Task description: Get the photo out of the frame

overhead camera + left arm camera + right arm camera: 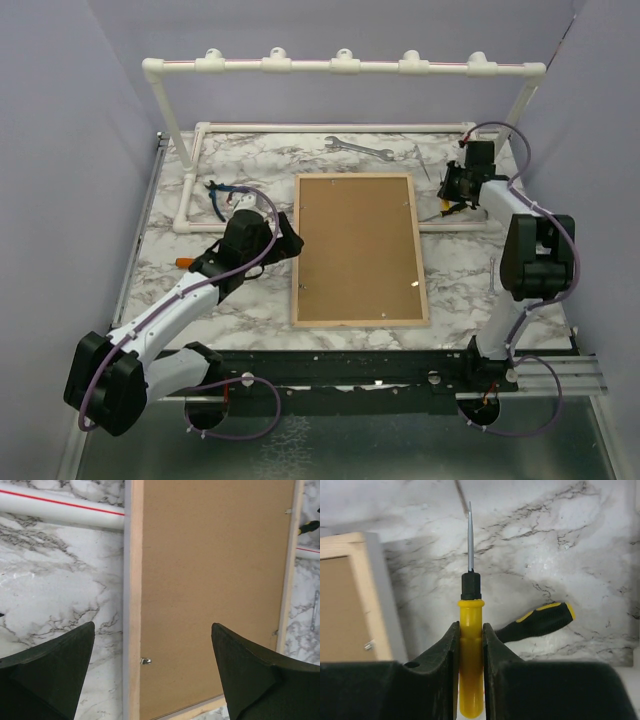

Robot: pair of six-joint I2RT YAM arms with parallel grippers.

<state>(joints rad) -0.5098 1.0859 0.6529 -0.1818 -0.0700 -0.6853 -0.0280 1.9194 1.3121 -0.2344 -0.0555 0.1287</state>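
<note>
The frame (360,250) lies face down in the middle of the table, its brown fibreboard back and light wood rim upward. The photo is hidden under that back. My left gripper (290,243) hovers at the frame's left edge, open and holding nothing. In the left wrist view the left gripper (153,630) spans the frame's rim (132,605), with a small metal tab (145,661) between its fingers. My right gripper (455,185), off the frame's far right corner, is shut on a yellow-handled screwdriver (471,610) whose blade points away over the marble. The right gripper (470,627) has the frame's corner (350,605) to its left.
A white pipe rack (340,65) crosses the back, its base rails lying on the table. A wrench (358,148) and a thin pick (423,160) lie behind the frame. A black-and-yellow screwdriver (540,621) rests by the right gripper. Blue-handled pliers (222,200) lie at the left.
</note>
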